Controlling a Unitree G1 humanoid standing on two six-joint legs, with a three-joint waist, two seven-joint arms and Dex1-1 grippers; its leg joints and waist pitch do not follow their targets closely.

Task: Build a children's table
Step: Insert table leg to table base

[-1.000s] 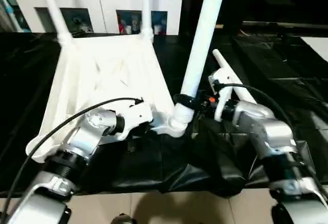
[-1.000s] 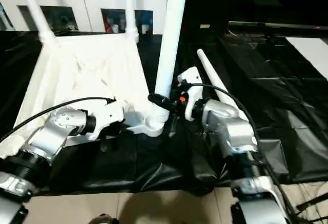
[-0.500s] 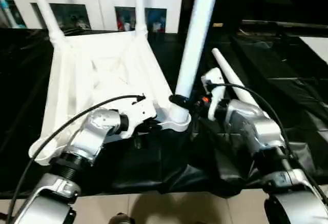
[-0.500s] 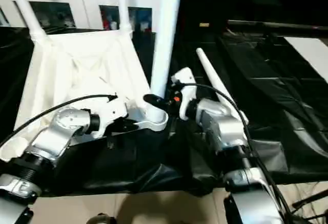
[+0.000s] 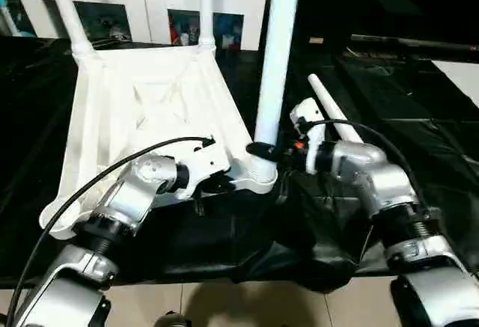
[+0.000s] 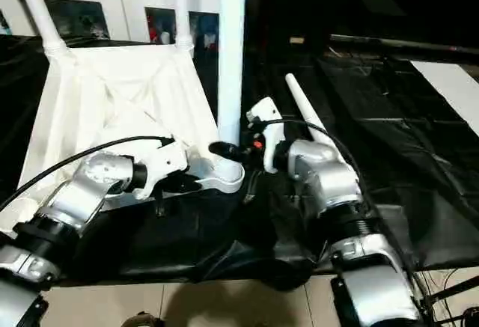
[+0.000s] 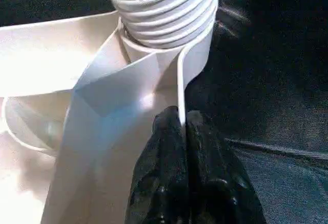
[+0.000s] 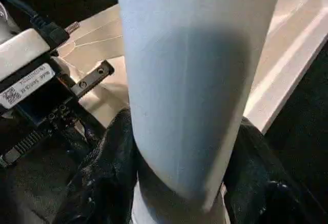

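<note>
Two legs [image 5: 204, 9] already stand in the far corners of the white table top [image 5: 150, 110], which lies upside down on the black cloth [image 5: 389, 87] with its ribs facing up. One more leg [image 5: 274, 57] stands at the near right corner, pointing almost straight up. Its ringed bottom end sits in the round corner hole [image 5: 258, 176].

The right gripper [image 5: 263, 150] reaches in from the right and hugs this leg low down, just above the hole. Its two black fingers [image 8: 105, 167] sit one on each side of the tube and press on it. The left gripper [image 7: 182, 126] comes from the left. Its fingers are squeezed together on the thin edge of the table top, right beside the same corner, to keep the top from sliding.

What matters most is how the leg lines up with the hole. The leg is long and goes up and down, and the hole opens upward, so the leg looks ready to go in deeper. The right arm is the one holding it, so that arm would likely push or twist it down. I cannot tell how far in it is yet.

The last leg [image 5: 329, 110] lies flat on the cloth just behind the right arm, pointing away. The right arm is nearer to it.
</note>
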